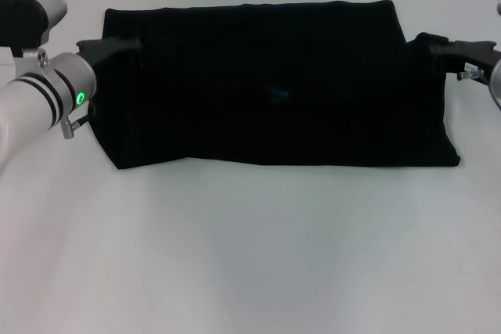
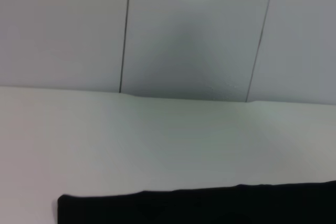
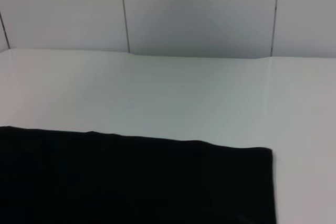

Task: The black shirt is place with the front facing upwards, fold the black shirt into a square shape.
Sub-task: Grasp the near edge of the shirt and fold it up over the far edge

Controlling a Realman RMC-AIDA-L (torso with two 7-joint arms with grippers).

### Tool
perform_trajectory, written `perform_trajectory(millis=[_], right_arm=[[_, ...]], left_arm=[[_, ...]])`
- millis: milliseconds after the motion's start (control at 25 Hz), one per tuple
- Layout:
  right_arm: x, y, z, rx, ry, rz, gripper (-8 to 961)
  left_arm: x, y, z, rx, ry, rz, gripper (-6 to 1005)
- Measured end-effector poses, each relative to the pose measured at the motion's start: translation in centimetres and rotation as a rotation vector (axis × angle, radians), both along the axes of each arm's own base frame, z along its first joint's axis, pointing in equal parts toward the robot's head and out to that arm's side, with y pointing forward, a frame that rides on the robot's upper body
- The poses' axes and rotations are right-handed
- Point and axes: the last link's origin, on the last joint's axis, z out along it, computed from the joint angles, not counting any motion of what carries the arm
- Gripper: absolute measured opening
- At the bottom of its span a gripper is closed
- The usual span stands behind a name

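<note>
Head view: black shirt (image 1: 274, 87) folded into a wide band on white counter (image 1: 250, 256). Left end effector (image 1: 106, 48) and right end effector (image 1: 438, 46) at its ends; can't tell finger state.
Wrist views: shirt edge, counter, grey panelled wall (image 2: 189, 30).

Both grippers' tips merge into the black shirt (image 1: 274, 91) — lettering hidden, right arm cropped.

We find no readable text, label, brand or number anywhere. The black shirt (image 1: 274, 87), at the frame's upper middle, shows no legible lettering.
</note>
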Motion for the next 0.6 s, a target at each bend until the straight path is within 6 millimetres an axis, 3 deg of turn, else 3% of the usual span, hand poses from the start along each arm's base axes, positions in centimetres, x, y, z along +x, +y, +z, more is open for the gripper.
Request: perform_trajectory(millis=[600], right_arm=[[0.6,-1.4,-2.8,-0.063,0.007,-0.036,76]], left_arm=[[-1.6,-1.5,-1.3,-0.035,-0.004,0.033,192]])
